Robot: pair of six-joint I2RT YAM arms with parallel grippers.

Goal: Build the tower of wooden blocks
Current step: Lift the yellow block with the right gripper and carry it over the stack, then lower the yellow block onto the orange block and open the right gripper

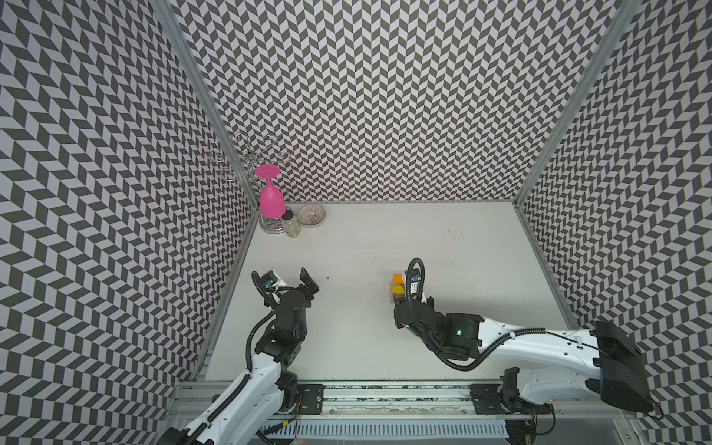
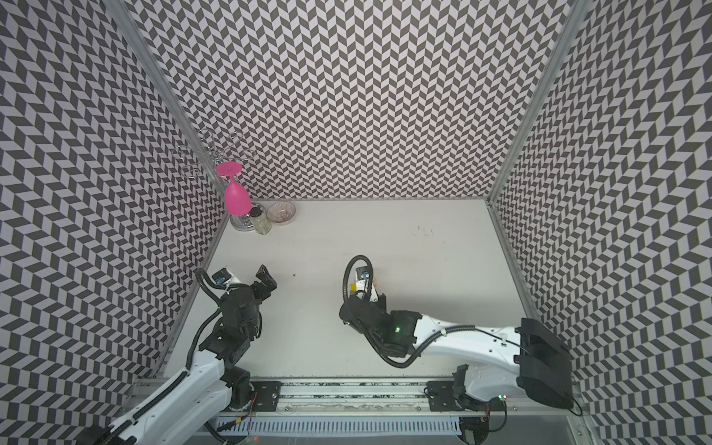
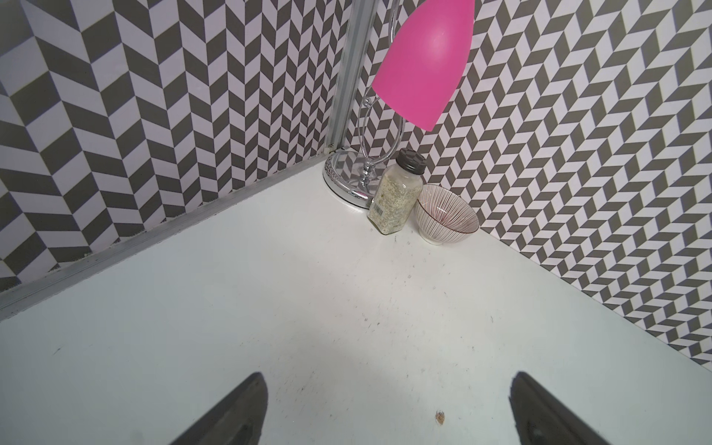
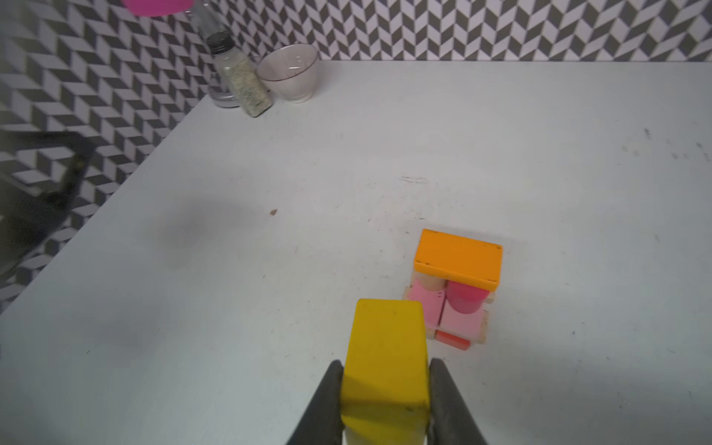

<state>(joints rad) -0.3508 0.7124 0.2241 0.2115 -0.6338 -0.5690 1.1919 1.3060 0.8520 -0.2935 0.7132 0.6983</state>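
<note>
The tower (image 4: 456,293) stands mid-table: tan bars and a red piece at the base, pink blocks, a tan and a red cylinder, and a flat orange block (image 4: 458,258) on top. My right gripper (image 4: 385,379) is shut on a yellow block (image 4: 385,346), held just short of the tower and not touching it. In a top view the orange block (image 1: 397,278) and the yellow block (image 1: 397,288) peek out beside the right wrist. The left gripper (image 3: 389,408) is open and empty over bare table at the left (image 1: 308,283).
In the far left corner a pink goblet (image 1: 271,200) hangs upside down on a chrome rack (image 3: 358,181). Beside it stand a spice jar (image 1: 291,223) and a striped bowl (image 1: 311,215). Patterned walls close in the table on three sides.
</note>
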